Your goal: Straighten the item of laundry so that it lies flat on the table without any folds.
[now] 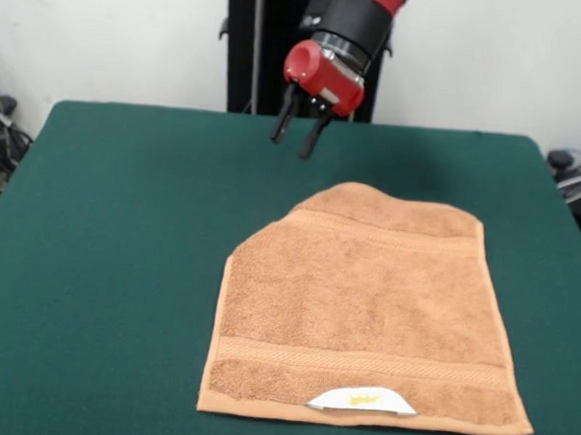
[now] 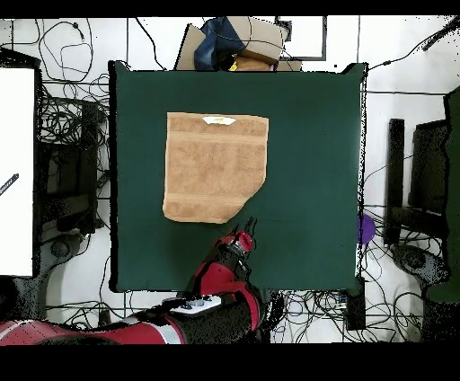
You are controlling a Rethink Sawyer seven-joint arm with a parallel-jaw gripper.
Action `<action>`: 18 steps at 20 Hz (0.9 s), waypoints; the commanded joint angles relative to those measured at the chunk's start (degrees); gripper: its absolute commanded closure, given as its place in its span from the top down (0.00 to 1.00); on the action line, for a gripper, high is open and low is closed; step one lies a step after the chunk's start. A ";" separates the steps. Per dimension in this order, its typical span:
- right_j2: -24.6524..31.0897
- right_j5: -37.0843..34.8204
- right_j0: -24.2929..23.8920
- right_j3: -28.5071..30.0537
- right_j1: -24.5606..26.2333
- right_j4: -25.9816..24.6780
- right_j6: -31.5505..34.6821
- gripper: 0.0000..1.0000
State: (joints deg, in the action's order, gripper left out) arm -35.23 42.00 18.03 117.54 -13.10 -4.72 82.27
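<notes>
Hovering above the surface (image 1: 120, 266), the tool (image 1: 300, 134) hangs with fingers spread, pinching nothing.

Most of the towel (image 1: 364, 311) lies flat on the green surface, label (image 1: 361, 400) at the edge farthest from the robot. One corner nearest the robot looks folded under, leaving a slanted edge. The tool sits just beyond that corner, probably placed to reach down and pull the fold out.

Looks like a robotics lab setup, not anyone's home. The green felt worktop (image 2: 305, 135) sits on a pale floor surrounded by tangled black cables (image 2: 63, 117), with dark equipment stands (image 2: 420, 180) alongside and cardboard boxes (image 2: 256, 40) dumped at one end.
</notes>
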 commanded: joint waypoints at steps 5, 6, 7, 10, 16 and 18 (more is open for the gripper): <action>4.93 -1.10 -0.12 -5.26 6.51 4.70 8.42 1.00; 5.10 -0.71 0.01 -5.33 6.82 4.98 8.62 1.00; 5.28 -0.32 0.14 -5.41 7.12 5.27 8.81 1.00; 5.73 2.03 0.70 -5.25 8.22 6.81 9.86 1.00; 6.15 3.44 1.72 -5.27 9.56 8.96 10.58 1.00; 6.17 3.66 2.09 -5.45 10.13 9.98 10.66 1.00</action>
State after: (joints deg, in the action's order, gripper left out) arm -35.21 42.03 18.91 117.43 -6.22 -0.47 82.27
